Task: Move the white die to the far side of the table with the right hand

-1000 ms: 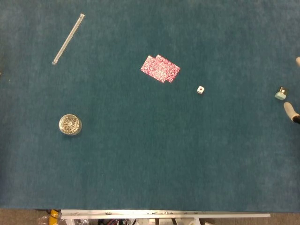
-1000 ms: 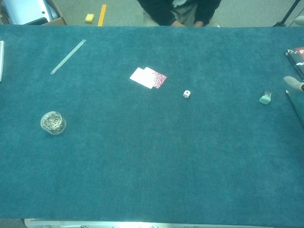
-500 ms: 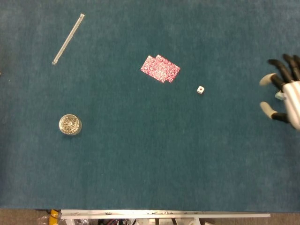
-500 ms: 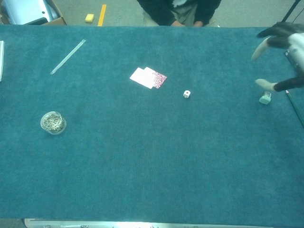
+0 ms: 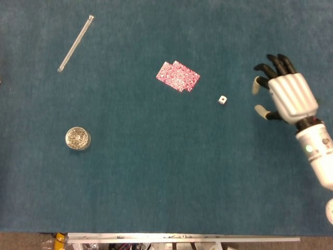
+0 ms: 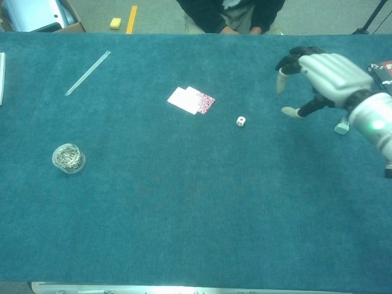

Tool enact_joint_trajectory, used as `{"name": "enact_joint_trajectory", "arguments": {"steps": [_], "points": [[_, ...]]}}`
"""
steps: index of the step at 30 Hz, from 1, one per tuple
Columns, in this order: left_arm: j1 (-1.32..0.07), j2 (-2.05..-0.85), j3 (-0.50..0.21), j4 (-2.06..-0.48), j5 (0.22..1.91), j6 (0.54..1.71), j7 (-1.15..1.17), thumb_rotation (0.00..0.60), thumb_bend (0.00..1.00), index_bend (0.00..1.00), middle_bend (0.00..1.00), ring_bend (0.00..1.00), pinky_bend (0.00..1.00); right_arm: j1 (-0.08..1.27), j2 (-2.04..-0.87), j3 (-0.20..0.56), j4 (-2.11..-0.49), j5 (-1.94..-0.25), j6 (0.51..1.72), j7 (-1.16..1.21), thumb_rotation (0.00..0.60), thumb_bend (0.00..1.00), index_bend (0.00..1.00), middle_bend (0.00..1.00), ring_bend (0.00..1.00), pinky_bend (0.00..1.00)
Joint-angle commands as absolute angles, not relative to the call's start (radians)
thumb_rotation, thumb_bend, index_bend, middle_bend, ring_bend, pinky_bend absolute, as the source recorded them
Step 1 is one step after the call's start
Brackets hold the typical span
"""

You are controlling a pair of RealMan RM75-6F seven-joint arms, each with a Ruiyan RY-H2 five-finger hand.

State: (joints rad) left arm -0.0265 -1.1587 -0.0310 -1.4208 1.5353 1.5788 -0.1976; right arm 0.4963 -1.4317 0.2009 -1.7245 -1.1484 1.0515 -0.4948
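The white die (image 5: pixel 222 99) (image 6: pixel 241 121) lies on the teal table, just right of the centre. My right hand (image 5: pixel 285 91) (image 6: pixel 318 78) hovers to the right of the die, a short way off, with its fingers spread and nothing in them. It does not touch the die. My left hand appears in neither view.
Two red patterned cards (image 5: pixel 178 76) (image 6: pixel 192 100) lie left of the die. A clear rod (image 5: pixel 76 42) lies at the far left and a round tin of clips (image 5: pixel 78 138) at the near left. A small green object (image 6: pixel 342 127) sits by my right forearm; a book (image 6: pixel 381 75) lies at the right edge.
My right hand has come in from the right edge and moved left toward the die, staying open. The die and other objects have not moved.
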Motion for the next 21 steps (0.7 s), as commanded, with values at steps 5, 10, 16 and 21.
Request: {"name": "enact_joint_trajectory", "arguments": {"steps": [5,10,16,21], "points": [[-0.019,-1.158,-0.032,-1.405,1.526,1.581,-0.215,0.6,0.39,0.28,0.21,0.14,0.11,0.565,-1.503,0.211,-1.642,-1.068,1.004,-0.536,0.6,0.2,0.5,0.24,0.0,0.0],[-0.016,-1.16,-0.031,-1.394,1.527,1.581,-0.225,0.6,0.39,0.28,0.21,0.14,0.11,0.618,-1.551,0.208,-1.569,-1.039,0.978,-0.578,0.6,0.2,0.5,0.24,0.0,0.0],[-0.013,-1.16,-0.031,-1.389,1.524,1.581,-0.234,0.6,0.39,0.28,0.21,0.14,0.11,0.67,-1.611,0.205,-1.503,-0.983,0.95,-0.615,0.6,0.21,0.5,0.24,0.0,0.0],[-0.009,-1.157,-0.034,-1.388,1.52,1.585,-0.24,0.6,0.39,0.28,0.21,0.14,0.11,0.705,-1.65,0.201,-1.46,-0.945,0.936,-0.644,0.6,0.21,0.5,0.24,0.0,0.0]]}}
